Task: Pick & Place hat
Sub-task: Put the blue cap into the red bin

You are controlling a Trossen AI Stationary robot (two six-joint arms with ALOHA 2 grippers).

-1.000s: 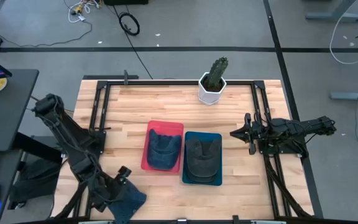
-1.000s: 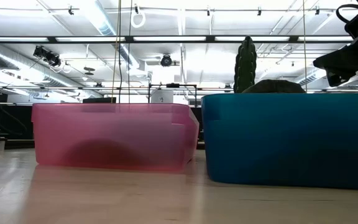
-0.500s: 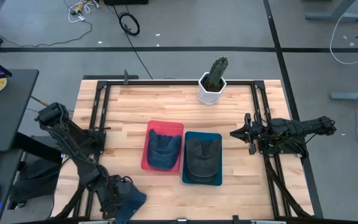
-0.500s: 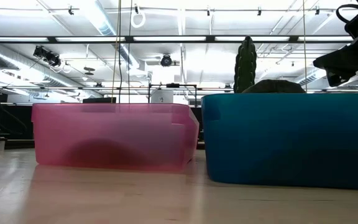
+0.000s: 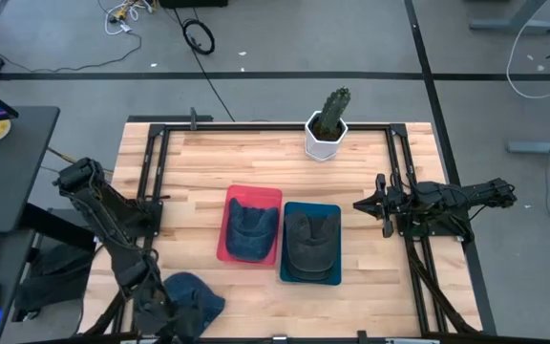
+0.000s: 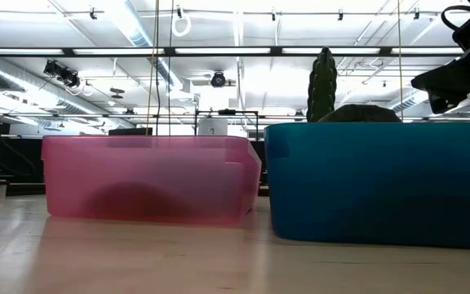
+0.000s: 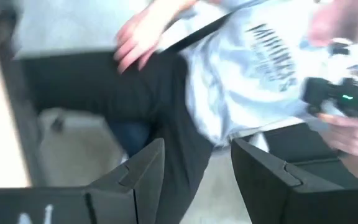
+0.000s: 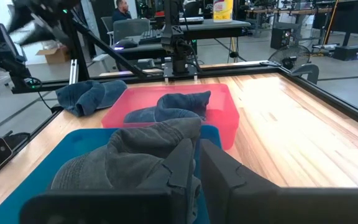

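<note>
The blue hat (image 5: 191,292) lies crumpled at the tabletop's (image 5: 199,172) front-left corner beside your left gripper (image 5: 158,311), fingers spread; it looks soft and light, so pinch a raised fold; right gripper (image 5: 372,204) waits, fingers together.

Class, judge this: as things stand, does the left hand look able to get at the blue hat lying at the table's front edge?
Probably yes. The blue hat lies uncovered beside the left hand, outside both bins, with nothing between them.
</note>
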